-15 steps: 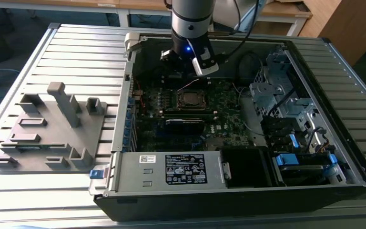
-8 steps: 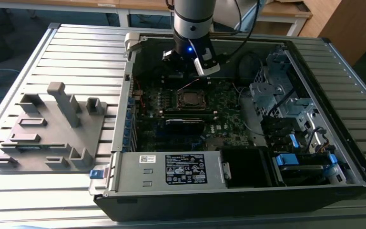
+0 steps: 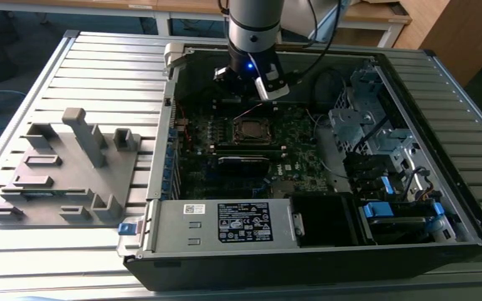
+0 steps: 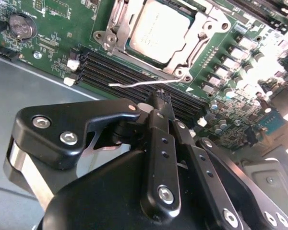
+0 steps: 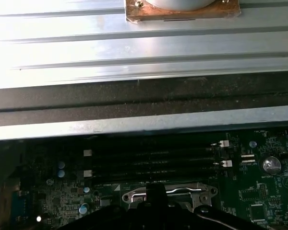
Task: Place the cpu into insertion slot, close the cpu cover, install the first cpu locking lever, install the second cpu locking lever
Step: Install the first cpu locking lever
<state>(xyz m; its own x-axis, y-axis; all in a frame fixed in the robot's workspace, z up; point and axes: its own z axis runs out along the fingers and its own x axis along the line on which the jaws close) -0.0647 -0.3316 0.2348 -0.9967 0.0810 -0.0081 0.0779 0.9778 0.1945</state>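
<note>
Gripper (image 4: 161,96) closed, empty, over the memory slots (image 4: 105,72). Just beyond, a locking lever (image 4: 144,82) sticks up at a slant. Farther, the cpu (image 4: 158,28) sits flat in the insertion slot (image 4: 128,46), with the cpu cover (image 4: 207,29) down around it.

Chip: the flat square cpu with a dull silver-grey metal top (image 4: 159,28) lies in its socket.
Cover: the thin silvery metal cpu cover frame (image 4: 206,28) lies flat around it.
Lever: a thin silvery wire locking lever (image 4: 139,83) sticks up at a slant beside the long black memory slots (image 4: 110,72).
Gripper: the black metal gripper (image 4: 161,96) has its tips together, just beside that lever.
Board: dark green circuit board (image 4: 57,19).
</note>
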